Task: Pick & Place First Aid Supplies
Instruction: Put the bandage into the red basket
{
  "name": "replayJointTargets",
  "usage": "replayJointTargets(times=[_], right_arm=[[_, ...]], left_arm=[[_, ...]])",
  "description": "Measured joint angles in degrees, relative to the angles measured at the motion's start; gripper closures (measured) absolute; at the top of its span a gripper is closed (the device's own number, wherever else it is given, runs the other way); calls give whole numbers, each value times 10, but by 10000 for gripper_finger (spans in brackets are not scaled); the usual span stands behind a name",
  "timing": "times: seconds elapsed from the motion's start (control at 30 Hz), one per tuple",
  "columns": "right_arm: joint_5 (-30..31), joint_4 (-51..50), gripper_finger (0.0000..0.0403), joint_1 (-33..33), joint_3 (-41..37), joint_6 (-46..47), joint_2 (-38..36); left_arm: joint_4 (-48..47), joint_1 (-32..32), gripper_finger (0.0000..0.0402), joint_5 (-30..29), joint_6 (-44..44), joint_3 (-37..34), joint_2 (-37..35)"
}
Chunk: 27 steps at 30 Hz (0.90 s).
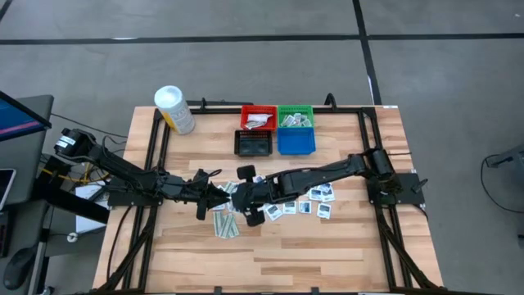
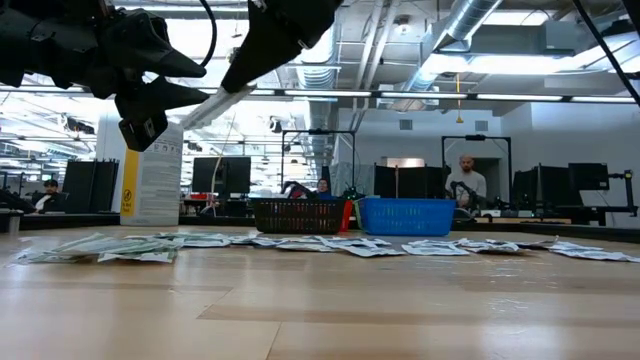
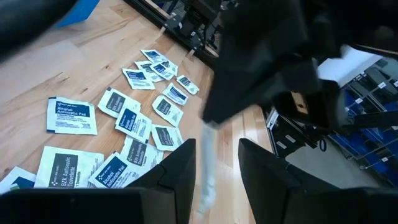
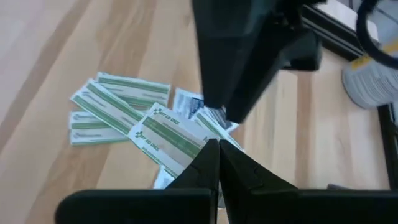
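Observation:
A narrow pale strip packet (image 2: 215, 102) hangs in the air above the table, with my right gripper (image 4: 217, 155) shut on it. Its free end (image 3: 207, 155) lies between the open fingers of my left gripper (image 3: 214, 168). I cannot tell whether those fingers touch it. The two grippers meet over the table's middle, left (image 1: 214, 197) and right (image 1: 239, 195). Below them, green-white strips (image 4: 124, 102) lie flat on the wood. Square white packets with dark print (image 3: 134, 118) lie scattered to the right (image 1: 315, 201). My right gripper pinches one end of the strip (image 2: 242, 90) between its two shut fingers, coming from the table's right and slanting down. The strip is lifted clear of the table. It slopes down from the fingers toward my left gripper.
Red (image 1: 258, 117), green (image 1: 295, 117), black (image 1: 253, 143) and blue (image 1: 296, 141) bins stand at the far middle. The red and green ones hold packets. A white tub with a yellow label (image 1: 174, 109) stands at the far left. Bare wood lies along the near edge.

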Motion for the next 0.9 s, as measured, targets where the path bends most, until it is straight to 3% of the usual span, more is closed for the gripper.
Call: replayJointTargets(times=[0.6,0.9], right_arm=[[20,67,403,1,0,-23,0],[91,77,403,1,0,-27,0]], left_arm=[[-5,0,279,6,1,0,0],[-19,0,279,6,1,0,0]])
